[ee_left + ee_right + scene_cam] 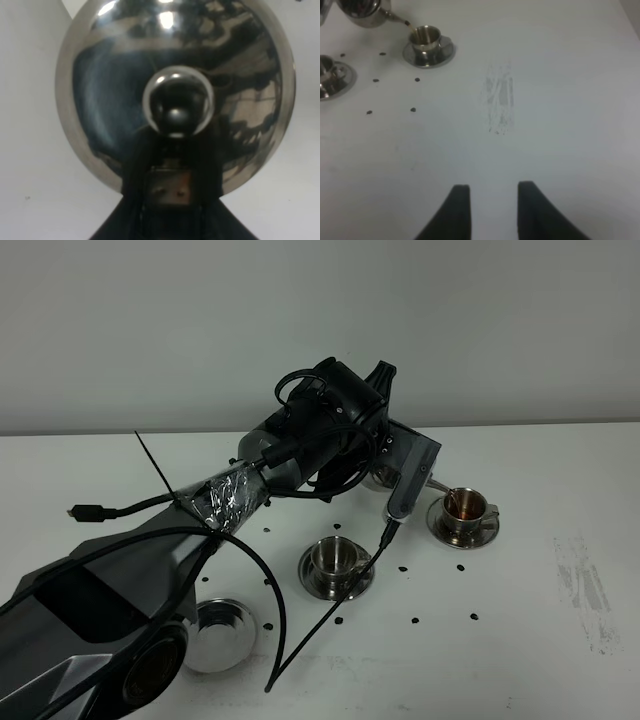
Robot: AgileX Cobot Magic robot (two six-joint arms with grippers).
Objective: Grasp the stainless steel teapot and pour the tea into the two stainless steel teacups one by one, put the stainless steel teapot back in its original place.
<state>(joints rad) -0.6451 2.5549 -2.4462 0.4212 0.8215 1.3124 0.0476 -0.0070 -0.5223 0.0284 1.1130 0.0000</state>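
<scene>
Matte white table, glossy domed teapot

Mirror-polished steel teapot, cups and saucers; matt white table, scuffed grey patch

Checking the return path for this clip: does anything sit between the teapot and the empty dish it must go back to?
The near teacup does. The teapot is at the far teacup, held by the left gripper. The empty dish lies near left; the near teacup stands on that route.
</scene>
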